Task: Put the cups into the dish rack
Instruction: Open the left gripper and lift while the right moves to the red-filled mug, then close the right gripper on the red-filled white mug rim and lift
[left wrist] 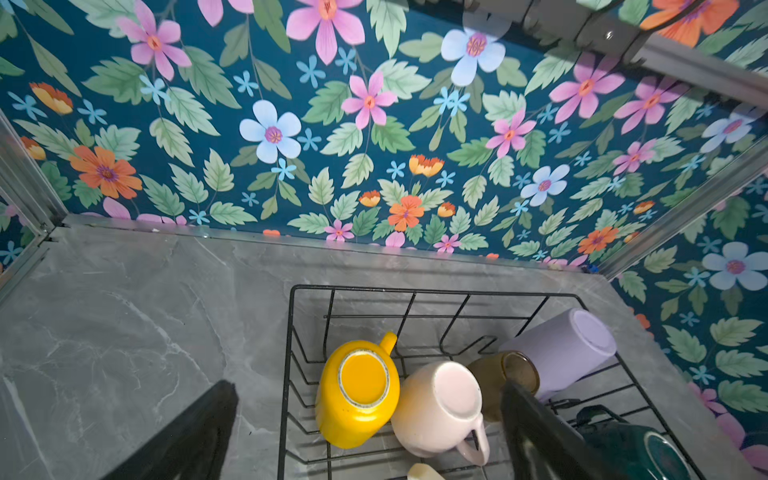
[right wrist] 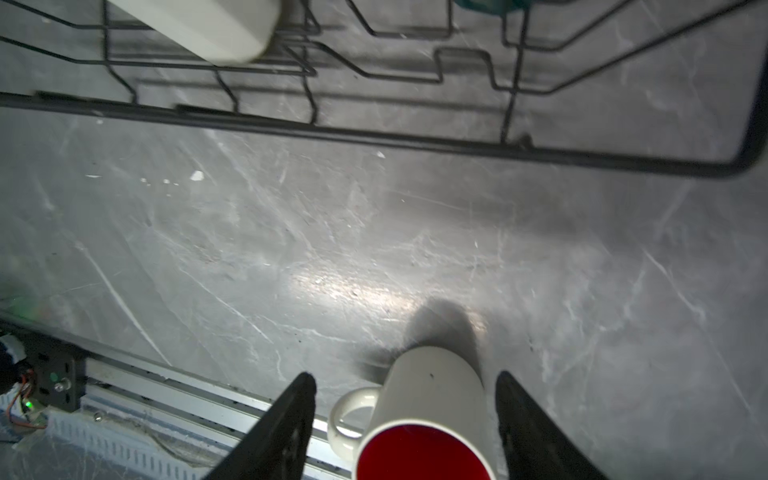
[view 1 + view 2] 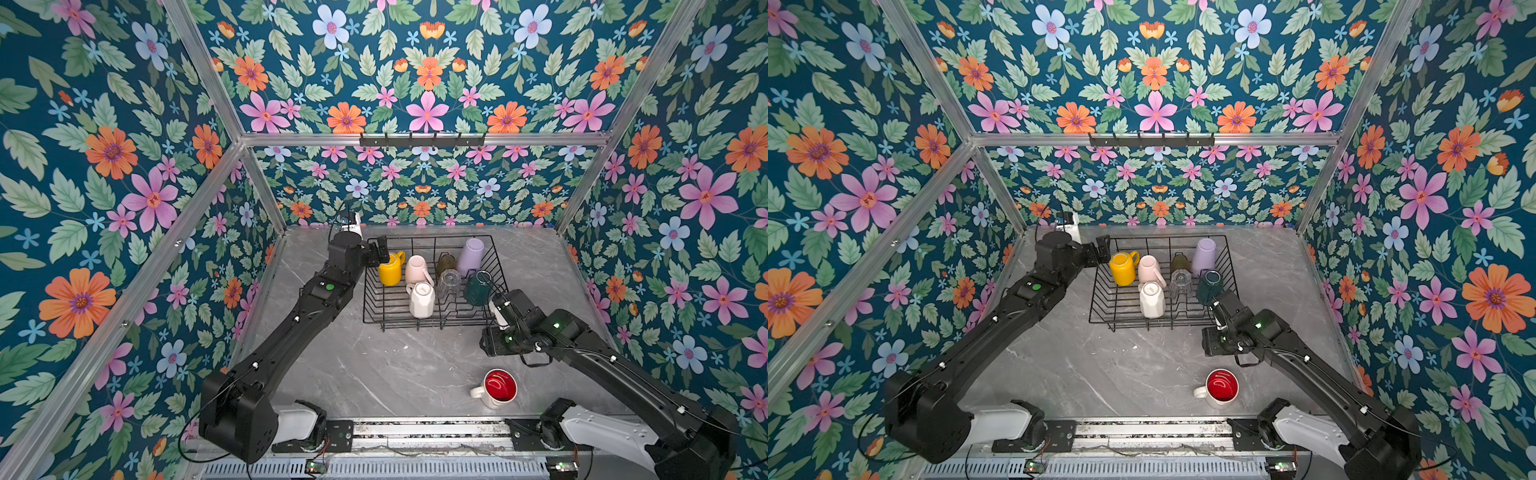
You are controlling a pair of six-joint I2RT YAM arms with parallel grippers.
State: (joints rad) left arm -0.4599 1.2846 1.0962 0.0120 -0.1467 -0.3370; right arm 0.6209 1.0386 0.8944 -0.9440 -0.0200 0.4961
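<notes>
We are on the last cup: our empty, open-jawed right gripper (image 2: 405,376) must drop onto the near white red-lined mug (image 3: 496,388); left gripper (image 3: 379,250) hangs wide open.

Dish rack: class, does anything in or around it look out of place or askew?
Yes. The red-lined mug stands alone on the table, outside the rack, mouth up. In the rack, the lilac tumbler leans tilted at the far right corner.
</notes>
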